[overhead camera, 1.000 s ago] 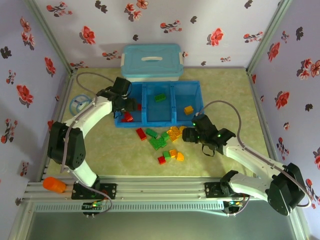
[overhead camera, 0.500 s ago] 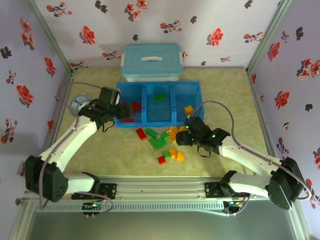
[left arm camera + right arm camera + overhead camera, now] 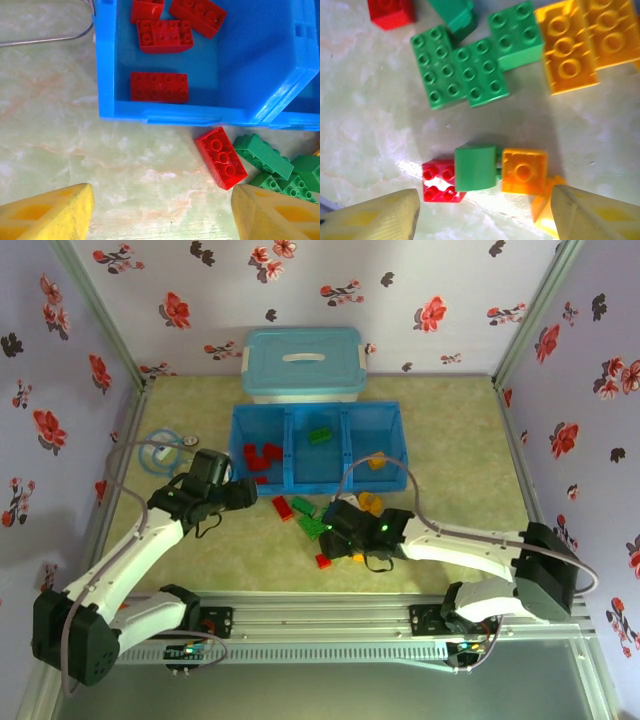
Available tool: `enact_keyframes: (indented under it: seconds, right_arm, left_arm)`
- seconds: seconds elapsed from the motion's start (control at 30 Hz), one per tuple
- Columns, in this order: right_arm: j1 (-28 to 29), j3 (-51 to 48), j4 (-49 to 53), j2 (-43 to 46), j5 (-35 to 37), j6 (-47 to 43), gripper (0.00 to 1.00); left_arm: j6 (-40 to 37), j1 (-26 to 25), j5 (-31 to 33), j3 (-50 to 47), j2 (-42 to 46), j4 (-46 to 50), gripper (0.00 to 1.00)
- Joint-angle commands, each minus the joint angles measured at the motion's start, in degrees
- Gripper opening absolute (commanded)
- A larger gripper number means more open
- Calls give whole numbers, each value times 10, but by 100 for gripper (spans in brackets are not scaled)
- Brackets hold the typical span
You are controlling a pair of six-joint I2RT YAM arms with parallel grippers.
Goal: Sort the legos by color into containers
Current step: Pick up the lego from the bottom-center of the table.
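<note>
The blue tray [image 3: 395,428] has three compartments: several red legos [image 3: 262,455] in the left one, a green lego [image 3: 320,436] in the middle, an orange lego [image 3: 376,460] in the right. My left gripper [image 3: 243,494] is open and empty over bare table just in front of the tray's left compartment [image 3: 105,60]; a loose red lego [image 3: 220,157] and green ones [image 3: 262,155] lie to its right. My right gripper [image 3: 335,527] hovers open over the loose pile, its fingers [image 3: 375,217] straddling a small red lego [image 3: 441,181], a green lego [image 3: 475,166] and an orange lego [image 3: 522,171].
A pale-blue lidded box [image 3: 303,362] stands behind the tray. A wire ring [image 3: 160,450] lies at the left. Flat green legos [image 3: 457,67] and orange ones [image 3: 570,45] lie beyond the right gripper. Flowered walls close in three sides.
My left gripper pulled back out of the tray's left compartment toward the near left. My right gripper moved left from the pile's right edge to above its near bricks.
</note>
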State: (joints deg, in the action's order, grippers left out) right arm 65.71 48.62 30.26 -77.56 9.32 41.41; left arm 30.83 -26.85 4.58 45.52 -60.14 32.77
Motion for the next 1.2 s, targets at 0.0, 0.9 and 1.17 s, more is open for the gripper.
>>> enact_keyframes:
  seconds: [0.0, 0.9, 1.17]
  right_arm:
    - [37, 20, 11, -37, 18, 56, 70]
    - [85, 85, -15, -220, 19, 135, 59]
    - [100, 104, 21, -228, 43, 137, 45]
  left_arm:
    - [19, -3, -4, -21, 15, -8, 72]
    - [24, -3, -4, -53, 33, -16, 71]
    - [23, -4, 1, -56, 36, -14, 70]
